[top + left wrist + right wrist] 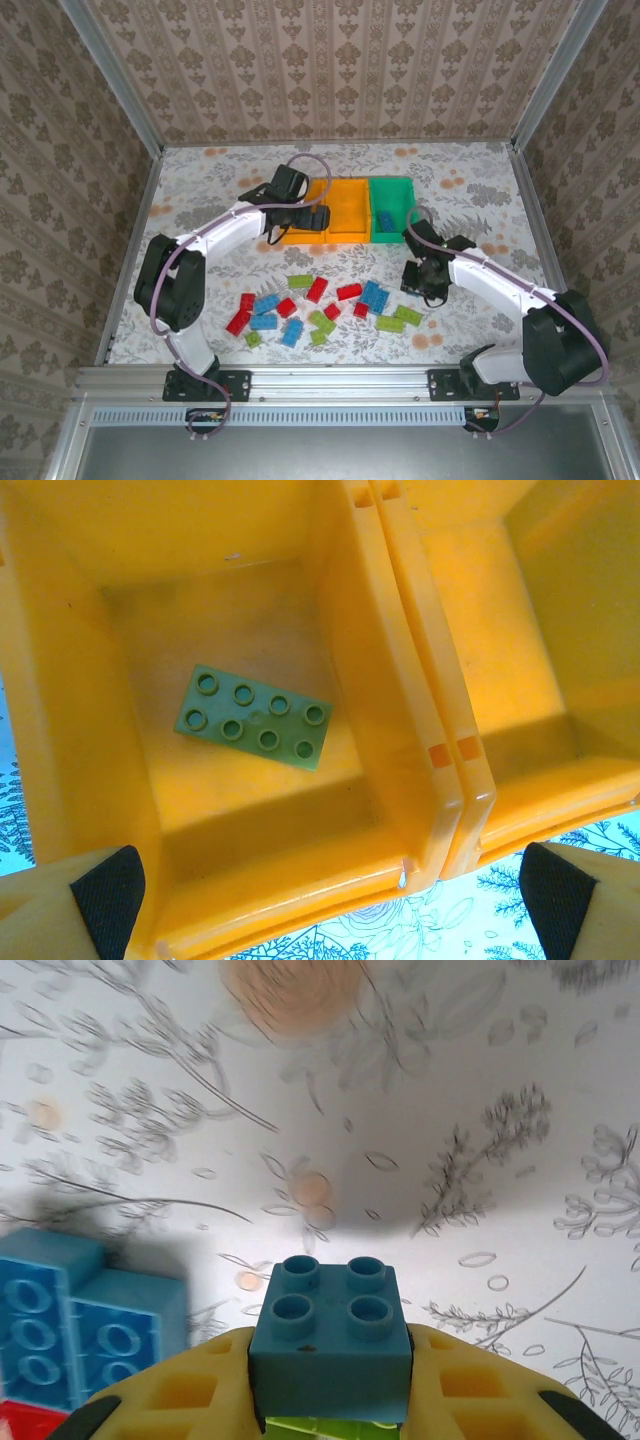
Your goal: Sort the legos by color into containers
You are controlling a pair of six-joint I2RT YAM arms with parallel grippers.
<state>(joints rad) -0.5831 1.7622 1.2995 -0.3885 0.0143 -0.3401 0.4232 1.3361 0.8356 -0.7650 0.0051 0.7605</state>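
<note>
Floral desk (200, 190) holds scattered legos (317, 290); right wrist view shows right tool (330, 1390) clenched on a four-stud blue brick (330, 1335); left tool (330, 915), spread wide, overlooks an eight-stud green brick (255, 717) inside an orange-yellow bin (340, 660).

Glossy smooth plastic orange-yellow bin (60, 740); matt plastic blue brick (330, 1360).

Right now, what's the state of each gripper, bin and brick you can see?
left gripper: open, above the left orange bin.
right gripper: shut on the blue brick.
blue brick: clamped, studs up.
left orange bin: holds one green brick, flat, studs up.
middle orange bin: no brick seen inside.
green bin: holds a blue piece.
loose bricks: scattered on the table, unsorted.
</note>
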